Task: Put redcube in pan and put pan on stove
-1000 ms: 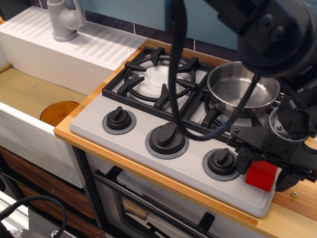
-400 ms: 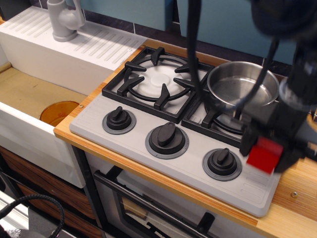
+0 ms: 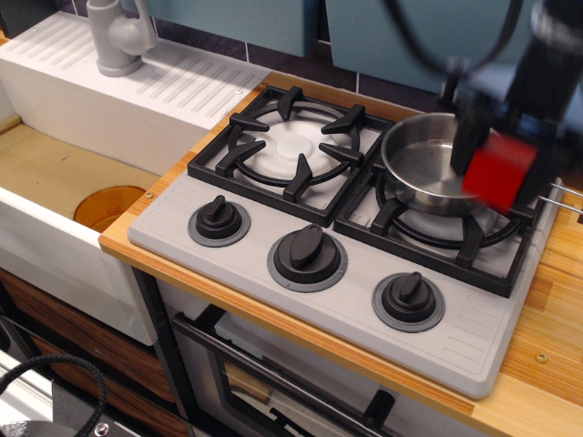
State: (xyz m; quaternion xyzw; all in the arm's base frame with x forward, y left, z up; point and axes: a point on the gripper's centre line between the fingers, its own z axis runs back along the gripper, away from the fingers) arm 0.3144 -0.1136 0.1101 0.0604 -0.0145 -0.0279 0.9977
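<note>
Red redcube (image 3: 497, 172) in tool (image 3: 499, 146) | over pan (image 3: 428, 167) rim, seemingly | blurred

The gripper (image 3: 496, 168) hangs blurred at upper right, jaws clamped on the redcube (image 3: 498, 171).

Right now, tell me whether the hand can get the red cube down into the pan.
Probably yes. The hand holds the red cube over the pan's right rim; the bowl looks open and empty, so nothing seems to block it.

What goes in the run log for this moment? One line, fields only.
phase: carry | gripper: shut on redcube | redcube: airborne over pan rim | pan: on stove right burner
</note>
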